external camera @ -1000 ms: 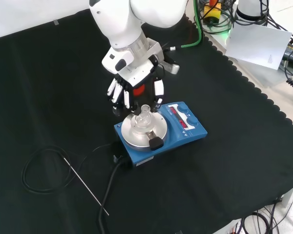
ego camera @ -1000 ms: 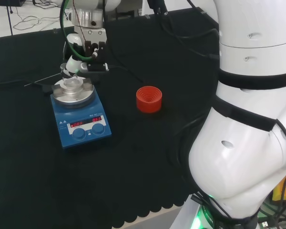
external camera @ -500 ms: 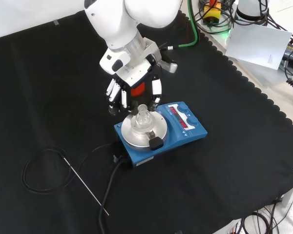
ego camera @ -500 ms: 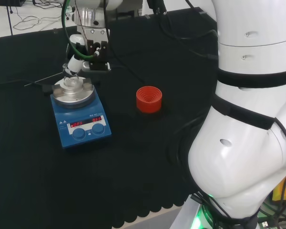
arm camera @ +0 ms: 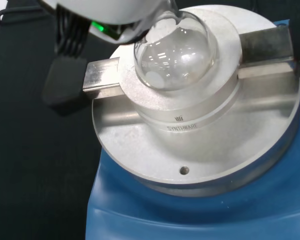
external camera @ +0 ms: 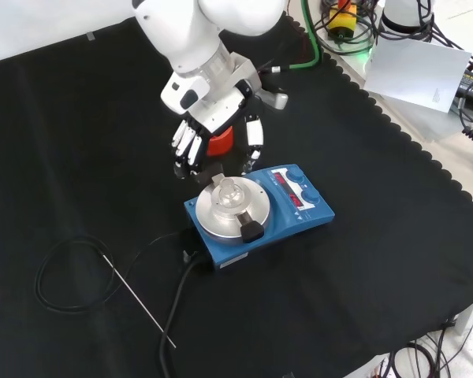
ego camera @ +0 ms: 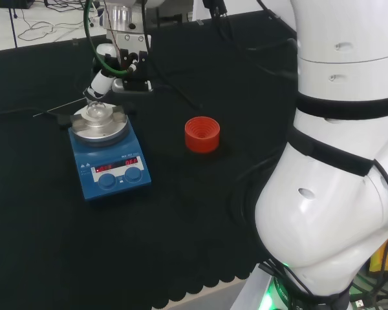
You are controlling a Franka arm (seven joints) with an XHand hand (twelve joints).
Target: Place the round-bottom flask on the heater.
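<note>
The clear round-bottom flask (arm camera: 173, 51) sits tipped over in the round metal block of the blue heater (external camera: 299, 213), neck no longer up; it also shows as flask (external camera: 230, 191) and flask (ego camera: 96, 112). The hand (external camera: 217, 138) hangs just above and behind the flask, fingers straight and spread, not touching the glass. In the head view the hand (ego camera: 126, 61) is above the far side of the heater (ego camera: 110, 169). A blurred white part of the hand (arm camera: 110, 15) lies over the flask's neck in the wrist view.
A red ribbed ring stand (ego camera: 202, 134) sits on the black cloth right of the heater in the head view; the same red ring stand (external camera: 219, 142) shows behind the fingers in the front view. A black cable (external camera: 71, 276) and a thin rod (external camera: 138, 301) lie left of the heater in the front view.
The hand has lifted up and away from the flask, its fingers spreading. The flask stays on the heater.
</note>
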